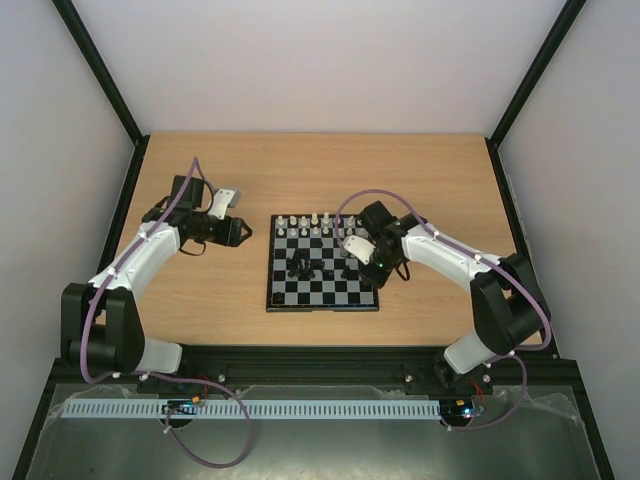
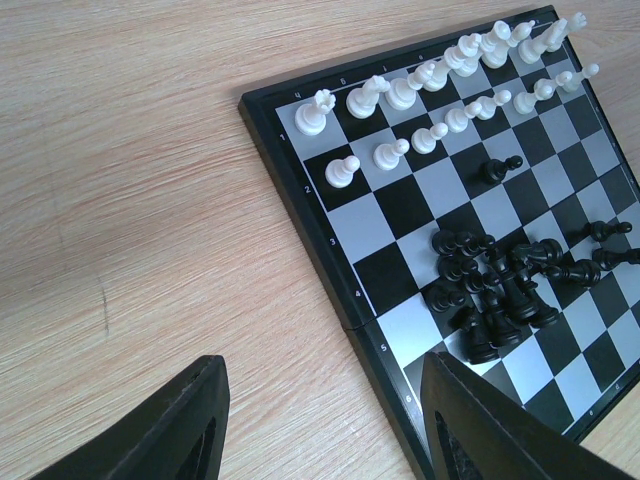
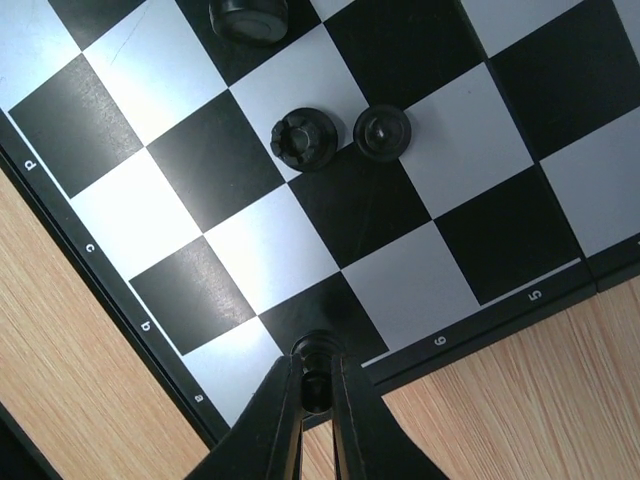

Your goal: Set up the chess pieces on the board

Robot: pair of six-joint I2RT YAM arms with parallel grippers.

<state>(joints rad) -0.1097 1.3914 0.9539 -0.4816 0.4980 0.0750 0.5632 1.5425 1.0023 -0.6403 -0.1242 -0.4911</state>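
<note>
While your right gripper hangs over the right side of the board, its fingers are clenched on one small black piece, which is pinched between the tips. Your right wrist camera shows that piece above a dark square right by the lettered rim, with bare wood just past it. Two more black pieces stand side by side further in, nearly touching, and a third is cut off by the top edge of that view.

Your left gripper is released. It hovers over the table just left of the board, its fingers well apart with nothing between them.

From above you can see the board lying flat in the middle of the table, between the two arms. The white pieces stand upright in two neat rows along its far edge. Most of the black pieces are heaped together near the centre, several lying on their sides. One black pawn stands alone between the white rows and that heap. A few others lie scattered beside the heap, toward the right gripper's side.
</note>
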